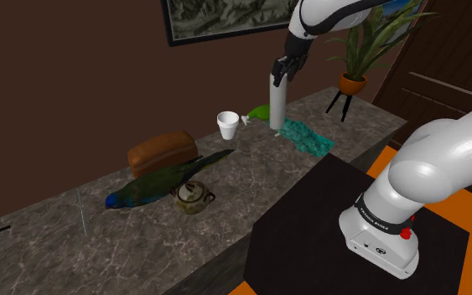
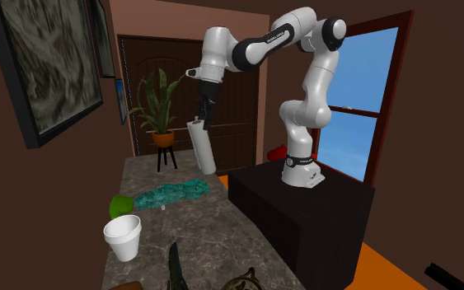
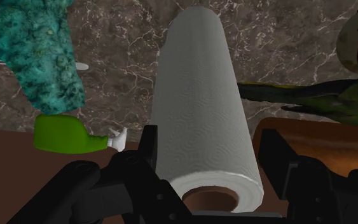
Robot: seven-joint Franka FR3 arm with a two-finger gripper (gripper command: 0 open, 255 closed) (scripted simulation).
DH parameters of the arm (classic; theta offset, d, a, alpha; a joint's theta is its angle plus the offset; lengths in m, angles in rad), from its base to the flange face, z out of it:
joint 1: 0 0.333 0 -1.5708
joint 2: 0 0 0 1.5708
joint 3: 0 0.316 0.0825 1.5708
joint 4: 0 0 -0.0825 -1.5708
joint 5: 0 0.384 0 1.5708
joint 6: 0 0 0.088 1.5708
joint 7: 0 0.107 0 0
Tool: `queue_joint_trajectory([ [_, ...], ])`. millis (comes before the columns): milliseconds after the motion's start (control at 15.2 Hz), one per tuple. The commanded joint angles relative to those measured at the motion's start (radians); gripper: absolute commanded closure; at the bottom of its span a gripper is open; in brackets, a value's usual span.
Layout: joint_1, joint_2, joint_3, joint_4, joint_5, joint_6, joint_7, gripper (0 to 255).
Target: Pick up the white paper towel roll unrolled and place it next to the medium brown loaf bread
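Hazard: gripper (image 1: 281, 72) clamps paper towel roll (image 1: 277, 105) at its top end; hanging length may clip cup (image 1: 227, 124) en route to loaf (image 1: 160, 149).

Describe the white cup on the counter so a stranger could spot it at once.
On the dark marbled stone counter, look between the brown loaf of bread and the crumpled teal cloth. The small white tapered cup stands upright there, beside a green object. Unlike the tall white paper towel roll, it is short and open-topped.
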Motion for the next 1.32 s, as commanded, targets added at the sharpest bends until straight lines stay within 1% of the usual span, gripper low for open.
queue_joint_trajectory([
  [0,0.011,0.058,0.009,0.048,0.009,0.009,0.013,255],
  [330,0.040,0.251,0.036,0.208,0.031,0.040,0.053,255],
  [660,0.060,0.439,0.059,0.397,0.043,0.039,0.089,255],
  [990,0.078,0.628,0.075,0.618,0.048,0.007,0.123,255],
  [1254,0.091,0.789,0.085,0.827,0.049,-0.043,0.148,255],
])
